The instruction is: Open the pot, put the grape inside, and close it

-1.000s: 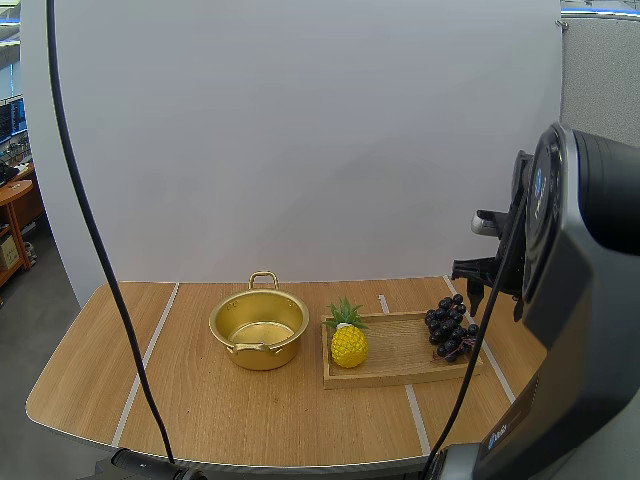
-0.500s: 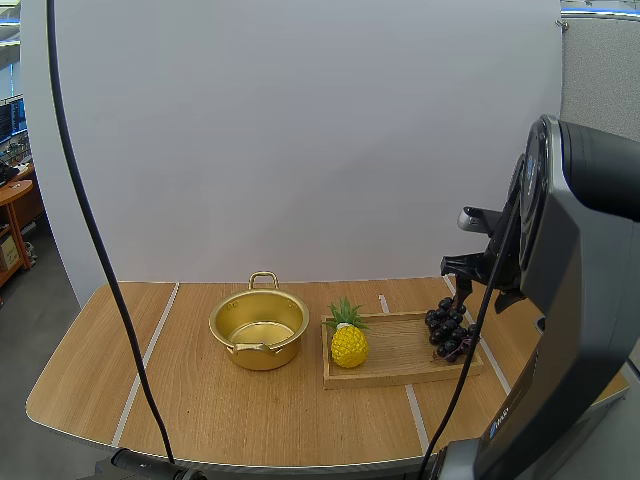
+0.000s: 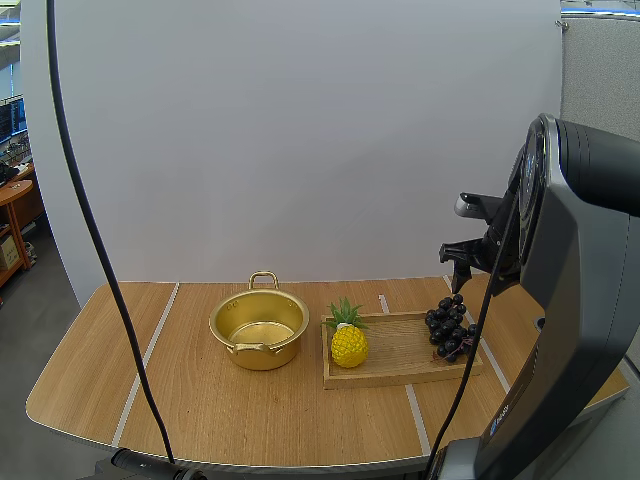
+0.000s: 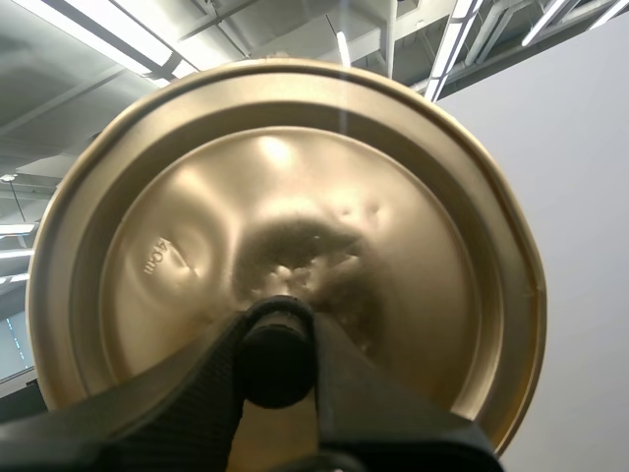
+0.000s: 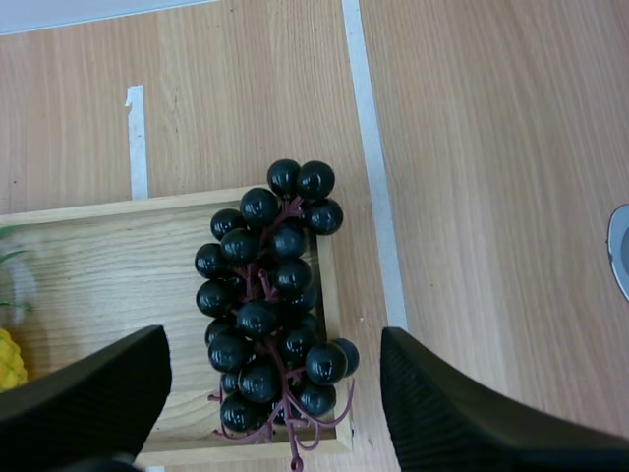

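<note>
The bunch of grapes (image 3: pixel 449 328) is lying on the end of the wooden tray (image 3: pixel 400 376) farthest from the pot (image 3: pixel 262 352), one or two berries hanging over the tray's edge; it is not yet picked up. The right gripper (image 5: pixel 273 393) is hanging directly above it with its fingers (image 5: pixel 93 393) standing wide apart, one to each side of the cluster; I judge it is lining up for a straight drop onto the fruit. The pot is sitting open on the bench (image 3: pixel 200 410) with nothing inside, ready to receive the grapes. Its lid (image 4: pixel 295 197) is being held up in the air, well away from the pot, the left gripper (image 4: pixel 277 332) clamping its fingers on the dark knob; this is probably keeping the lid clear until closing time. A toy pineapple (image 3: pixel 348 345) is standing on the tray end nearest the pot, so a carry from grapes to pot is likely needing some height.

Compared with a second ago, the right gripper (image 3: pixel 462 272) is sitting a little higher and a little nearer the pot, more squarely over the grapes; pot, pineapple, tray and grapes are lying exactly where they were.
</note>
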Robot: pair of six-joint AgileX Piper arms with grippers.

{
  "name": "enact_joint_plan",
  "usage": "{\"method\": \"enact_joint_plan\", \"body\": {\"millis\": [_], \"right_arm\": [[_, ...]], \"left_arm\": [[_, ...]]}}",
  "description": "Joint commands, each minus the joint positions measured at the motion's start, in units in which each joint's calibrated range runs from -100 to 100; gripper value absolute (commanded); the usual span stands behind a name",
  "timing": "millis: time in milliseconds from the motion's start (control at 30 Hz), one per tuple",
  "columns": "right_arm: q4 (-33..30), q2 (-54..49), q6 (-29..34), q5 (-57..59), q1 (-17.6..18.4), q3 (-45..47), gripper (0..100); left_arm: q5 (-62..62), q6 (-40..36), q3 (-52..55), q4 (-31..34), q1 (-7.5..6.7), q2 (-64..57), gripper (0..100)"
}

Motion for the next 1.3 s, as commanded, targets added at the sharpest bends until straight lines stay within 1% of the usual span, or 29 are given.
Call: {"method": "enact_joint_plan", "body": {"millis": [0, 233, 333, 600, 800, 933, 1100, 1267], "right_arm": [[0.8, 1.92, -1.77, 1.14, 0.6, -0.93, 100], [1.04, 5.95, -1.87, 1.82, 1.78, -1.03, 100], [1.38, 6.56, -3.0, 1.67, 2.13, -1.03, 100], [1.61, 10.22, -4.44, -0.08, 2.13, -1.03, 100], [2.16, 11.24, -5.66, -1.39, 2.37, -1.03, 100], [2.16, 11.24, -6.1, -2.19, 3.3, -1.03, 100], [1.1, 11.92, -6.1, -2.95, 4.72, -1.03, 100], [-0.62, 12.84, -6.0, -4.97, 4.82, -1.03, 100]], "left_arm": [[-2.03, -0.43, -0.17, 0.44, -0.11, -0.27, 0], [-2.03, -0.43, -0.17, 0.44, -0.11, -0.27, 0], [-2.03, -0.43, -0.17, 0.44, -0.11, -0.27, 0], [-2.03, -0.43, -0.17, 0.44, -0.11, -0.27, 0], [-2.03, -0.43, -0.17, 0.44, -0.11, -0.27, 0], [-2.03, -0.43, -0.17, 0.44, -0.11, -0.27, 0], [-2.03, -0.43, -0.17, 0.44, -0.11, -0.27, 0], [-2.03, -0.43, -0.17, 0.44, -0.11, -0.27, 0]]}}
